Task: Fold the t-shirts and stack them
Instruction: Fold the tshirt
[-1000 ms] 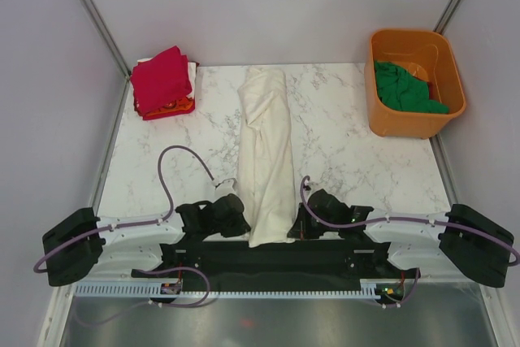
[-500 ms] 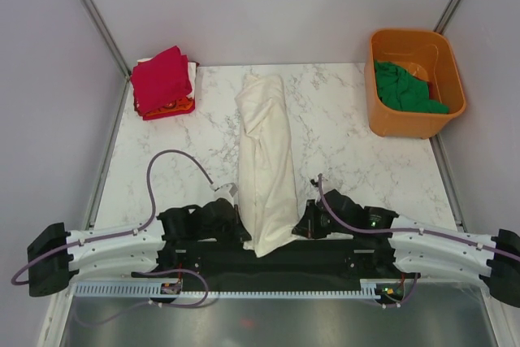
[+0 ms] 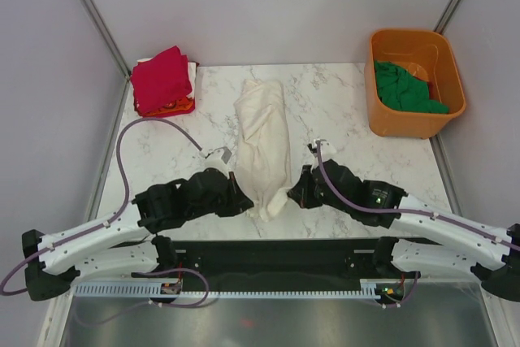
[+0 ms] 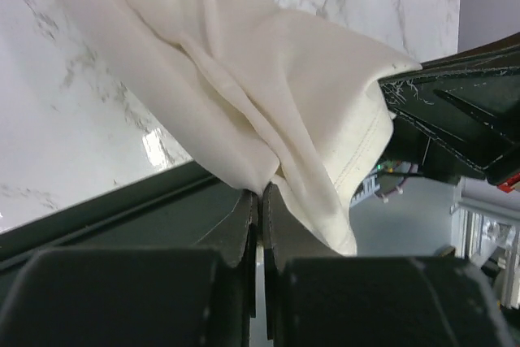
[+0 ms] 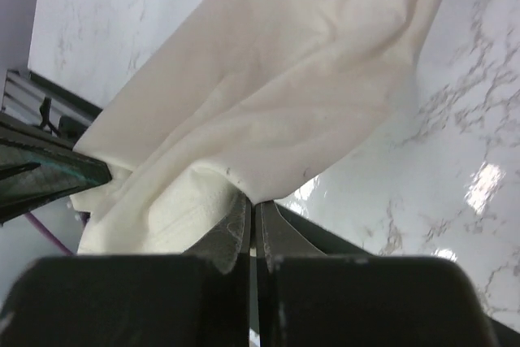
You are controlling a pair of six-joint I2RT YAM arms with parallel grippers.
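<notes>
My left pincer point(image 3: 246, 200) is clamped on the near left corner of the cream shirt point(image 3: 264, 136), and my right pincer point(image 3: 290, 198) is clamped on the near right corner. The shirt is a long, wrinkled, folded strip. Its near end bunches between both pincers, and the rest lies along the middle of the desk point(image 3: 341, 152).

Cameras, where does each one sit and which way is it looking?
Top external: above and behind the arms, looking down on the marble table, the cream-white t-shirt and the orange tub; both arms show.
Left wrist: on the left arm, looking along the left gripper, shut on the t-shirt's near end.
Right wrist: on the right arm, looking along the right gripper, shut on that same end.
Shared: both wrist views see the same t-shirt end over the table.
</notes>
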